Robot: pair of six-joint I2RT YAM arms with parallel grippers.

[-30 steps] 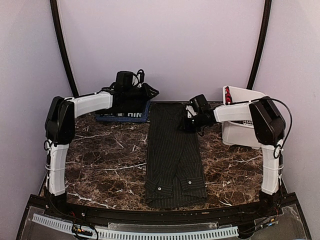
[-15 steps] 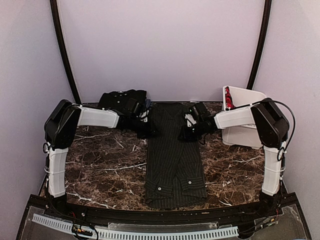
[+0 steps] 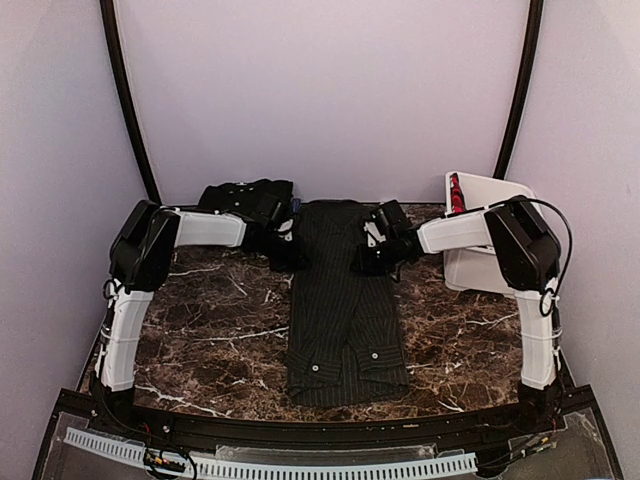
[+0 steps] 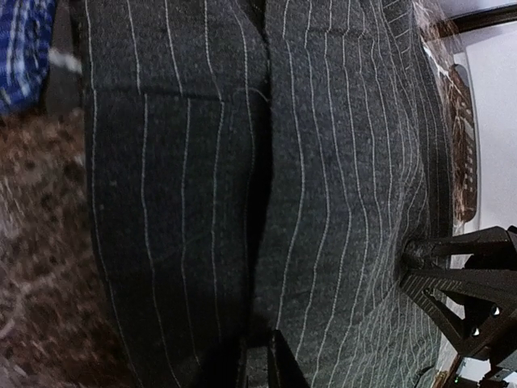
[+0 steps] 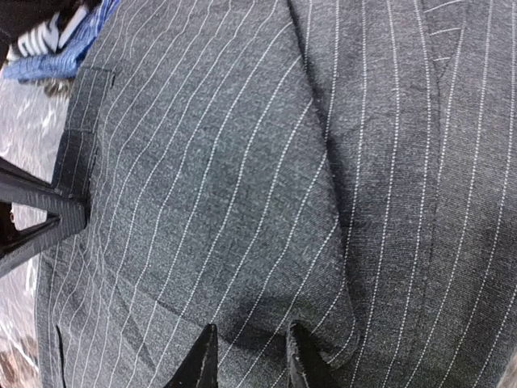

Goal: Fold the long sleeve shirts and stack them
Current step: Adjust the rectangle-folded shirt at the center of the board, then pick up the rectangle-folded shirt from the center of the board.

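The pinstriped long sleeve shirt (image 3: pixel 345 310) lies folded into a long narrow strip down the middle of the table, buttoned cuffs at its near end. My left gripper (image 3: pixel 288 258) sits at its left edge near the far end, fingers nearly together on a fold of the cloth (image 4: pixel 260 360). My right gripper (image 3: pixel 362 262) is on the shirt's right side, its fingers pressed into puckered pinstriped cloth (image 5: pixel 250 352). The plain black shirt (image 3: pixel 245 196) lies at the back left on the blue shirt (image 4: pixel 20 48), of which only a sliver shows.
A white plastic basket (image 3: pixel 490 235) stands at the back right, close behind my right arm, with something red at its rim. Dark marble tabletop (image 3: pixel 210 320) shows on both sides of the pinstriped shirt.
My left arm has set the black shirt on the back-left pile, come down to the pinstriped shirt's left edge, and closed there. The right gripper has barely moved.
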